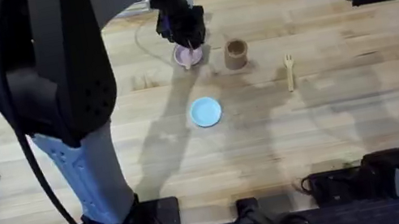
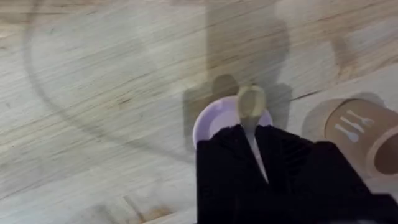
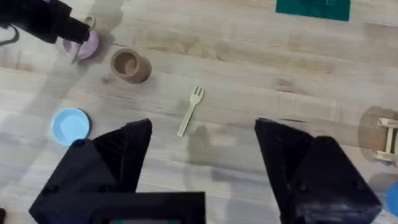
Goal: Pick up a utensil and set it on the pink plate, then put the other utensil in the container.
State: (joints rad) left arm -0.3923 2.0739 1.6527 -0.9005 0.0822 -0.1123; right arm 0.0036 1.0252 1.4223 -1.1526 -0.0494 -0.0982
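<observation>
Overhead shows the left gripper (image 1: 185, 42) right over the pink plate (image 1: 188, 55), fingers clenched on the wooden spoon (image 2: 251, 106). Cardboard cup (image 1: 235, 54) sits just beside that plate, wooden fork (image 1: 289, 71) lies well apart from it. Right gripper (image 3: 202, 155) has its fingers spread wide, grasping nothing.

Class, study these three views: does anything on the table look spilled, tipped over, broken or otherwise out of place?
Nothing stands out. The container stands upright, the fork lies flat and whole on the wood, and the left gripper holds the spoon over the pink plate.
</observation>
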